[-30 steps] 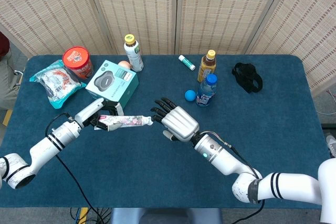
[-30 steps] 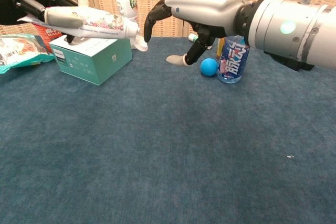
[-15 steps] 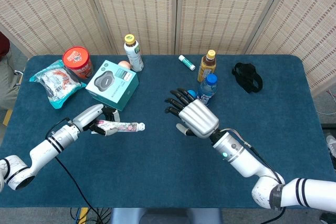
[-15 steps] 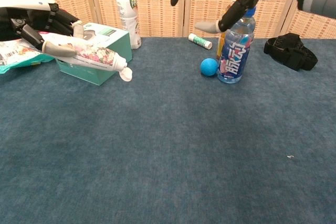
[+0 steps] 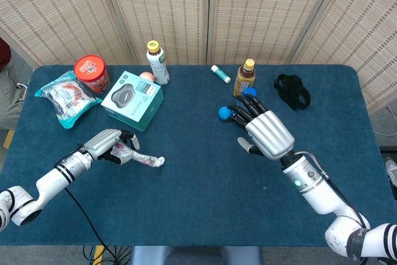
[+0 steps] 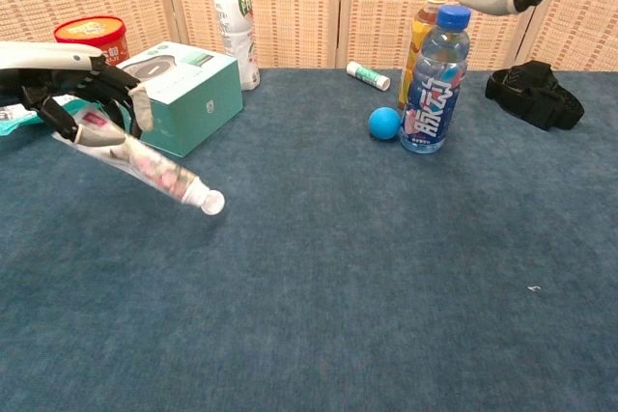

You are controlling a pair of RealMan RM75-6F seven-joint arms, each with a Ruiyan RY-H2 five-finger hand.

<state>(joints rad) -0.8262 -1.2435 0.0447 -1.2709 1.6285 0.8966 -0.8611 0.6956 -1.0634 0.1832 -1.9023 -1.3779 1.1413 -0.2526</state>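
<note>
1. The left hand (image 5: 107,144) is gripping a floral tube (image 5: 138,158) by its flat end, fingers wrapped around it, low over the left part of the table (image 5: 186,215).
2. The tube (image 6: 145,167) is slanting down to the right, its white cap (image 6: 212,203) sitting at or just above the cloth; contact cannot be told.
3. The right hand (image 5: 265,130) is hanging in the air over the right middle of the table, holding nothing, its fingers spread wide and pointing toward the back.
4. In the chest view only the right hand's fingertips (image 6: 483,1) are showing at the top edge.
5. A blue-capped bottle (image 6: 432,79) is standing just under those fingers, with a blue ball (image 6: 384,123) beside it and an amber bottle (image 6: 423,26) behind it.
6. A teal box (image 5: 132,99) is lying behind the left hand, near it but apart.
7. A red tub (image 5: 91,72) and a snack bag (image 5: 64,97) are sitting left of the box.
8. A yellow-capped bottle (image 5: 157,62) is standing behind the box, and a small white tube (image 5: 220,74) is lying near the back edge.
9. A black strap (image 5: 291,90) is lying at the right rear.
</note>
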